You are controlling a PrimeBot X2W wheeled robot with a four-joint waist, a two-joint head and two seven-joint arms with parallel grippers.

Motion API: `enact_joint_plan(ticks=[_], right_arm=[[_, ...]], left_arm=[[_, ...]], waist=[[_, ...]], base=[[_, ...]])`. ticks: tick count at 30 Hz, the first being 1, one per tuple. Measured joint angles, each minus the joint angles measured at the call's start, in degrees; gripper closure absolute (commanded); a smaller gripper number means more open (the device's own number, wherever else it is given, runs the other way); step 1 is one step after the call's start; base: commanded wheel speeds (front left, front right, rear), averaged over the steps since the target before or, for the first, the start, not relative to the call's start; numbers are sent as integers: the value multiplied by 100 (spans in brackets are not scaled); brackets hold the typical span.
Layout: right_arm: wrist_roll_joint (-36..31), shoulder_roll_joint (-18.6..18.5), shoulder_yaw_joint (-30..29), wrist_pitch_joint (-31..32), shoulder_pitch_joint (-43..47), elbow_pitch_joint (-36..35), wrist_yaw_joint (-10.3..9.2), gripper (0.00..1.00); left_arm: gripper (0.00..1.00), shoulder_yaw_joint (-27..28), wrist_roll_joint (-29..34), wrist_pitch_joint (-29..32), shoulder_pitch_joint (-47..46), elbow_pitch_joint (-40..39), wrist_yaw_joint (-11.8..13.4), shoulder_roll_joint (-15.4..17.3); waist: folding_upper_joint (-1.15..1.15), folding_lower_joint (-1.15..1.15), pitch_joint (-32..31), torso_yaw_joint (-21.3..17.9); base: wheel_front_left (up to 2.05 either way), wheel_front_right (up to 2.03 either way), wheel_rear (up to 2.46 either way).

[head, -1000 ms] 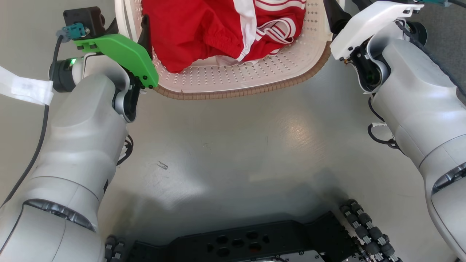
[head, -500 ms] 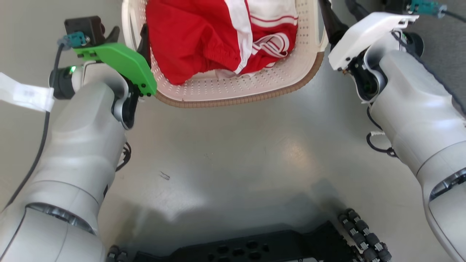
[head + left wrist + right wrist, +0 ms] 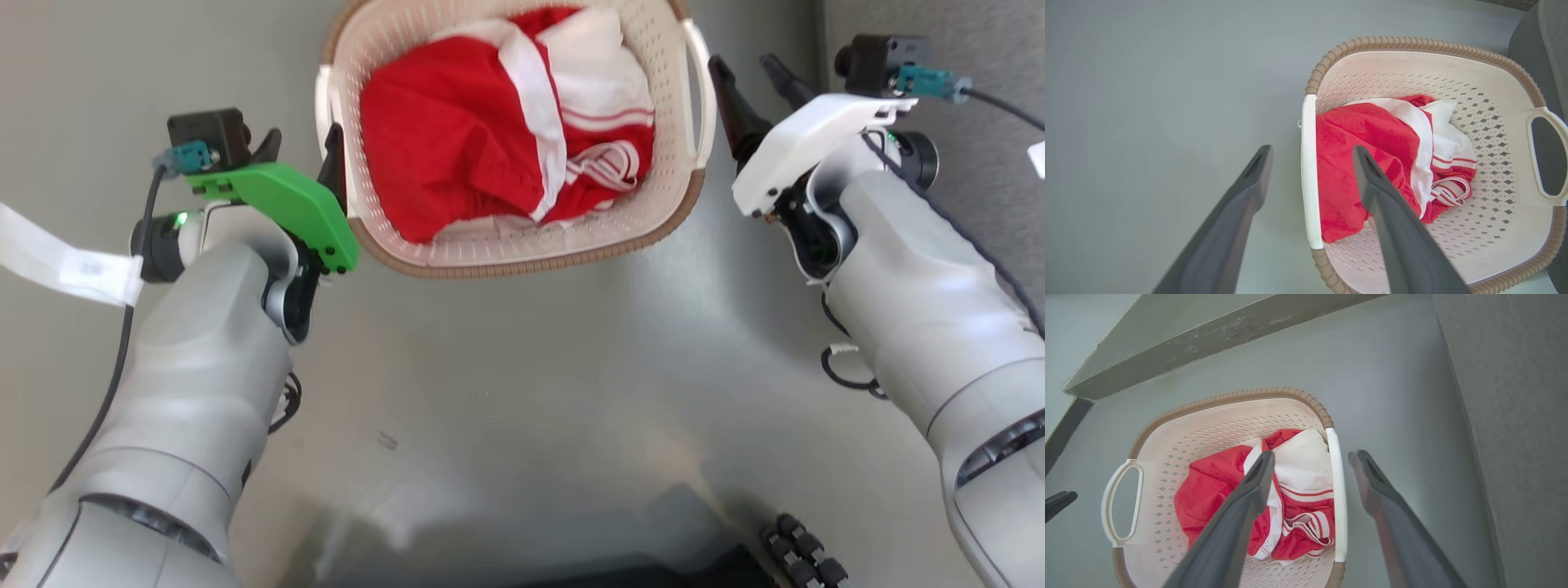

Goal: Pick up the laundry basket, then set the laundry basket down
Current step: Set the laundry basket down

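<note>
The laundry basket (image 3: 506, 265) sits on the grey floor (image 3: 531, 367), red-and-white clothes (image 3: 457, 155) inside; the left gripper (image 3: 1311, 151) and right gripper (image 3: 1312, 455) each have fingers spread wide either side of a white handle, gripping nothing.

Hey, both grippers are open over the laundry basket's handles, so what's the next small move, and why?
Probably keep raising both arms a little, away from the handles. The left gripper and right gripper are open, each straddling a white handle of the laundry basket, one finger inside, one outside. The fingertips seem above the handles, though depth is unclear.
</note>
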Motion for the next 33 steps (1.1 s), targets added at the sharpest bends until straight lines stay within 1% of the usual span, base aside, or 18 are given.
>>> enact_joint_plan(ticks=[8, 14, 22, 33], right_arm=[[-165, -10, 1, 0, 316, -136, 0, 0], [-322, -27, -159, 0, 595, -405, 0, 0], [-459, -220, -417, 0, 1086, -661, -1, 0], [-810, -246, -802, 0, 1586, -1329, -24, 0]], left_arm=[[0, 23, -38, -11, 342, -21, -49, 0], [0, 222, -35, -11, 496, -200, -51, 0], [0, 424, -15, -11, 934, -437, -51, 3], [0, 726, 285, -12, 1407, -967, -36, 202]], waist=[[0, 0, -575, 8], [0, 0, -1095, -13], [0, 0, -1683, -17], [0, 0, -2383, 0]], base=[[0, 0, 0], [0, 0, 0], [0, 0, 0], [0, 0, 0]])
